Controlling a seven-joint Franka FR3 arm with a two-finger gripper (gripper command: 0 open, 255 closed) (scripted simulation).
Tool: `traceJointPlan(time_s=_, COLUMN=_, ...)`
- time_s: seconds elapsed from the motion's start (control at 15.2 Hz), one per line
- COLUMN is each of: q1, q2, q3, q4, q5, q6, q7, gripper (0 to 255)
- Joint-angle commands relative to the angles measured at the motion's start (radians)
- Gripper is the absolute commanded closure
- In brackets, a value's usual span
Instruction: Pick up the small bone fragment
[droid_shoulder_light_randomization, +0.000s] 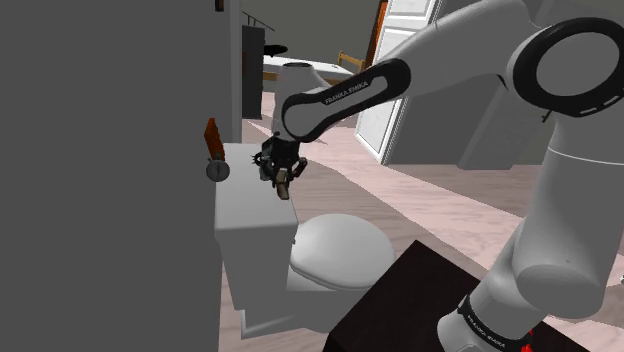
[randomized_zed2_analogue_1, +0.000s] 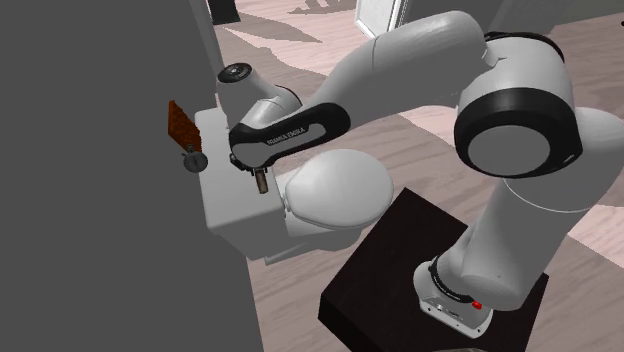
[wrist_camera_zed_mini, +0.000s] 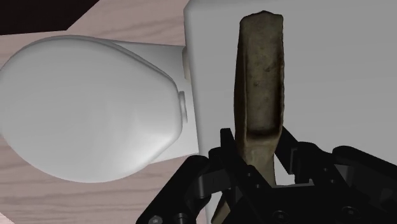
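Wrist view: the tool (wrist_camera_zed_mini: 261, 162) is clenched around a brownish bone (wrist_camera_zed_mini: 259, 83), which sticks out lengthwise from between its black fingers. The bone sits over the flat top of the white toilet tank (wrist_camera_zed_mini: 331, 76), near the edge that faces the closed toilet lid (wrist_camera_zed_mini: 89, 121). In the shoulder view the tool (droid_shoulder_light_randomization: 283, 176) hangs over the tank (droid_shoulder_light_randomization: 245, 205).

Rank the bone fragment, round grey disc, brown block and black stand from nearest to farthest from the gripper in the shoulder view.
From the gripper:
1. bone fragment, clasped by it.
2. round grey disc, on the wall by the tank.
3. brown block, against the wall above the disc.
4. black stand, lower right.
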Motion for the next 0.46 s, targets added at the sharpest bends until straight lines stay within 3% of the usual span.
traceJointPlan(time_s=0.0, q1=0.0, q2=-0.012, q3=0.001, q4=0.014, q5=0.004, q6=-0.027, q7=-0.002, gripper=255)
traceJointPlan(time_s=0.4, q1=-0.001, q2=-0.037, q3=0.003, q4=0.04, q5=0.011, q6=-0.076, q7=-0.008, gripper=255)
